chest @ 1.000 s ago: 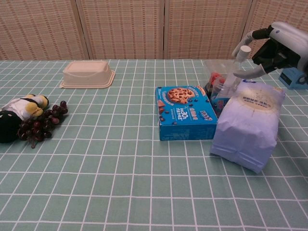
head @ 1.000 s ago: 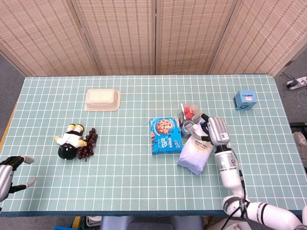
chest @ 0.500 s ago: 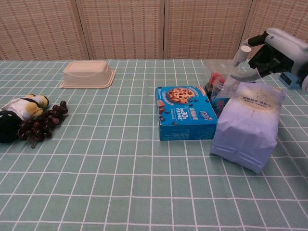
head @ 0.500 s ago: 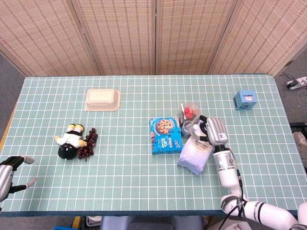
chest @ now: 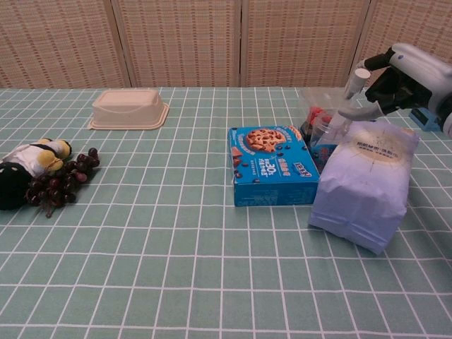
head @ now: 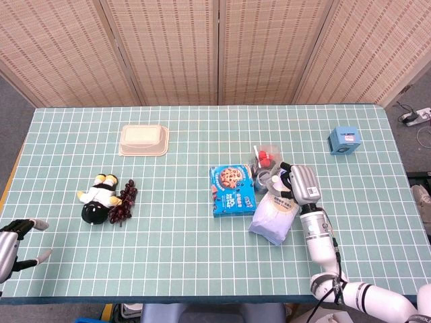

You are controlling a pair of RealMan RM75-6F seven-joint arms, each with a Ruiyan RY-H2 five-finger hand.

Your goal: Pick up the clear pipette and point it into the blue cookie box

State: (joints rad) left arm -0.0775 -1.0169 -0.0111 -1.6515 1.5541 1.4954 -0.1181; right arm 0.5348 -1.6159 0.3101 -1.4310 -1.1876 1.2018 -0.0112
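Note:
The blue cookie box [head: 232, 189] [chest: 271, 164] lies flat near the table's middle. Just right of it the clear pipette [chest: 346, 99] with a white cap stands tilted, its lower end among clear packaging. In the head view the pipette's white cap [head: 275, 183] shows by the fingers. My right hand [head: 302, 183] [chest: 404, 71] is at the pipette's top, with a finger above and the thumb below it, pinching it. My left hand [head: 15, 239] is held above the table's near left edge, fingers apart and holding nothing.
A pale lilac bag [chest: 366, 181] lies under my right hand, touching the cookie box. A clear container with red contents [head: 264, 159] sits behind. A beige tray [head: 143, 139], a plush toy [head: 98, 195] with grapes [head: 124, 193] and a small blue box [head: 343, 140] lie elsewhere.
My right hand has shifted slightly left and closed in on the pipette's top. The pipette has barely moved. The left hand is unchanged.

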